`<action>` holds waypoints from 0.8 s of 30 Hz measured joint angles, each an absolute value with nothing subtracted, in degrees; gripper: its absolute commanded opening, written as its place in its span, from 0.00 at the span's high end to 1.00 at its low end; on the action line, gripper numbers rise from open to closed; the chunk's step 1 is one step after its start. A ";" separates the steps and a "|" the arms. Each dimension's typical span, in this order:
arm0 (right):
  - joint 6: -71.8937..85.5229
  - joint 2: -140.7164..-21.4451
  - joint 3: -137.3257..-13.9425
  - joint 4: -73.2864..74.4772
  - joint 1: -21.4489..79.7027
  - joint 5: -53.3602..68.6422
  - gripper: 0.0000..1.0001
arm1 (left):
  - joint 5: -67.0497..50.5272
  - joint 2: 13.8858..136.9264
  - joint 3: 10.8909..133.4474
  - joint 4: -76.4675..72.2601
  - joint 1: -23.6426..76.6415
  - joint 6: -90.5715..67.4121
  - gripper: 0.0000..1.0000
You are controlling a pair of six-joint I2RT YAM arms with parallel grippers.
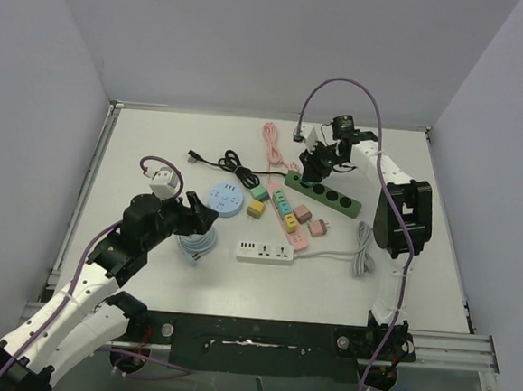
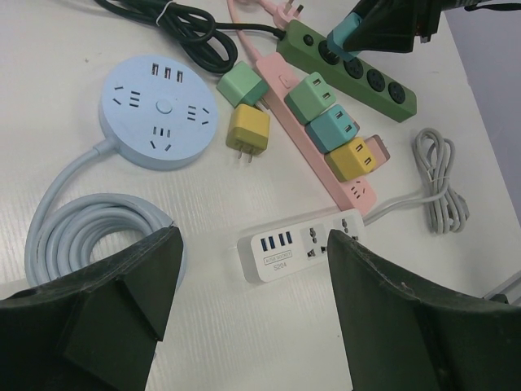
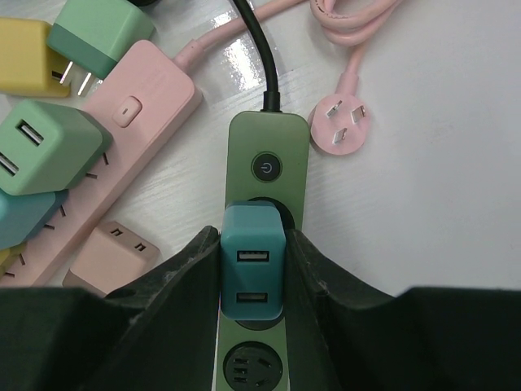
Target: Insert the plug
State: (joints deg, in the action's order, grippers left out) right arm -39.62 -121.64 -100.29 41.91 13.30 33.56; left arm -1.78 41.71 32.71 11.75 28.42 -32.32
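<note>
My right gripper [image 3: 253, 269] is shut on a teal USB charger plug [image 3: 252, 261], both fingers pressed against its sides. The plug sits over the first round socket of the green power strip [image 3: 268, 142], just below its power button; I cannot tell whether its prongs are in the socket. In the top view the right gripper [image 1: 314, 168] is at the strip's left end [image 1: 334, 197]. In the left wrist view the teal plug [image 2: 343, 37] is above the strip [image 2: 383, 85]. My left gripper [image 2: 252, 301] is open and empty above the table, near the white strip [image 2: 301, 244].
A pink strip [image 2: 313, 155] carries green, teal and yellow chargers. Loose green [image 2: 242, 85] and yellow [image 2: 248, 130] chargers lie beside it. A round blue socket hub [image 2: 159, 114] with coiled cable sits left. A pink plug [image 3: 339, 126], a black cable [image 1: 217, 163] and a grey cable [image 1: 362, 251] lie around.
</note>
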 measured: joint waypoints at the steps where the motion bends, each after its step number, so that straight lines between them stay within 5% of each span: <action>1: -39.68 -121.62 -100.29 41.89 13.69 33.12 0.98 | -1.78 41.71 32.71 11.75 28.42 -32.32 0.30; 19: -39.33 -117.82 -91.15 31.81 17.26 23.75 0.97 | -1.74 41.71 32.69 11.75 28.38 -32.34 0.30; 24: -38.24 -117.54 -90.59 30.87 17.19 24.05 0.90 | -1.72 41.69 32.51 11.70 28.38 -32.34 0.30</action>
